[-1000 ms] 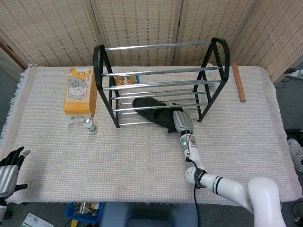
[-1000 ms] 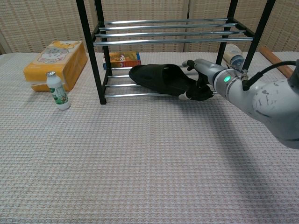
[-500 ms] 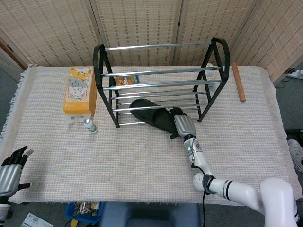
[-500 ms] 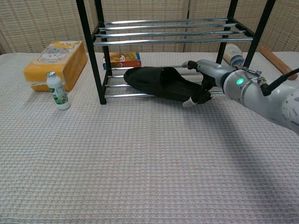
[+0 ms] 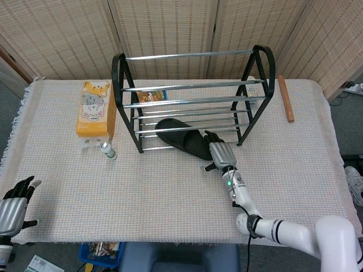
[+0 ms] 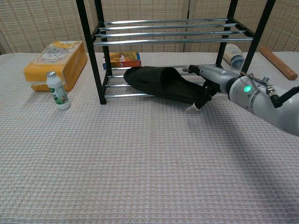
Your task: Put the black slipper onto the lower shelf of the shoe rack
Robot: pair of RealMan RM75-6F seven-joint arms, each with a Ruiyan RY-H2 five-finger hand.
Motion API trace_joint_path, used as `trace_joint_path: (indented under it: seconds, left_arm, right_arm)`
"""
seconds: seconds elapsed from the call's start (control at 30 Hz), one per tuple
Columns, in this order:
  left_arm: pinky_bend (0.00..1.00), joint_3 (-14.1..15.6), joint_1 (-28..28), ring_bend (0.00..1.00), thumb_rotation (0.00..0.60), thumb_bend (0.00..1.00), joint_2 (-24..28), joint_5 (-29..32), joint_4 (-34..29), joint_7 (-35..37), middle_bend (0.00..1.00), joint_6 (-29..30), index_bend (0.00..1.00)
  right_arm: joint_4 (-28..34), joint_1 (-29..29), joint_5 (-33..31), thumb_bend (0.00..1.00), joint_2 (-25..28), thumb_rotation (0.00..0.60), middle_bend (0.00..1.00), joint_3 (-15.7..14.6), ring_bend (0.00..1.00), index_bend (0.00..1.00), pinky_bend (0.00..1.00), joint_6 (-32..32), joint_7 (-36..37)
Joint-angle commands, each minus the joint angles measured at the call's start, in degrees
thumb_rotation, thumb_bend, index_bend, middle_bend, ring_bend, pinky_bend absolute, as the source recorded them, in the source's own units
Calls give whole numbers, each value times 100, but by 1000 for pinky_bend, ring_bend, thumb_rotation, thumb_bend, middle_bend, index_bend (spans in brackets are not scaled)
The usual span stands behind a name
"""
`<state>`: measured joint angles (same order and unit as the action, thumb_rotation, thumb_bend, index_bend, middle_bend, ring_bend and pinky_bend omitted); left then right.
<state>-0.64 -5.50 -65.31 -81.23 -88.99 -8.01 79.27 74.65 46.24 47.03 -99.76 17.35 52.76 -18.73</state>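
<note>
The black slipper point(image 5: 181, 136) point(image 6: 161, 84) lies slanted, its toe on the rails of the lower shelf point(image 6: 121, 94) of the black shoe rack point(image 5: 119, 85) point(image 6: 88, 46). Its heel sticks out past the front rail toward the right. My right hand point(image 5: 220, 153) point(image 6: 210, 84) is at that heel with its fingers spread around it. Its thumb tip lies on the cloth beside the heel's front edge, and no firm grip shows. My left hand point(image 5: 14, 204) hangs off the table's near left corner, fingers apart and holding nothing.
A yellow tissue box point(image 5: 95, 109) point(image 6: 56, 63) and a small bottle point(image 5: 108, 151) point(image 6: 58, 91) stand left of the rack. Behind it are a small colourful box point(image 5: 151, 96) and a white bottle point(image 6: 232, 56). A wooden stick point(image 5: 285, 97) lies at the far right.
The slipper slid slightly left on the lower rails, then stayed put. My right hand has drawn back a little toward me and its fingers have loosened from the heel.
</note>
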Motion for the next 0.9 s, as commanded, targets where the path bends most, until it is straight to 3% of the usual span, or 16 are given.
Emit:
trace_joint_path:
  seconds: [0.03,0.6,0.9]
  left_arm:
    - [249,-12,7,110,600,175,16,27,-1,-9,85,6,162]
    - [250,15,81,110,600,176,44,51,1,36,85,63,162]
    - [250,44,138,110,600,175,47,66,44,105,85,78,162]
  right_arm:
    - [71,-43,141,0,-14,600,0,-65,0,0,166,15,110]
    - [137,93,801,0,-404,600,0,-60,0,0,167,45,549]
    - [416,-105,1528,0,-129,600,0,-319,0,0,167,549,460]
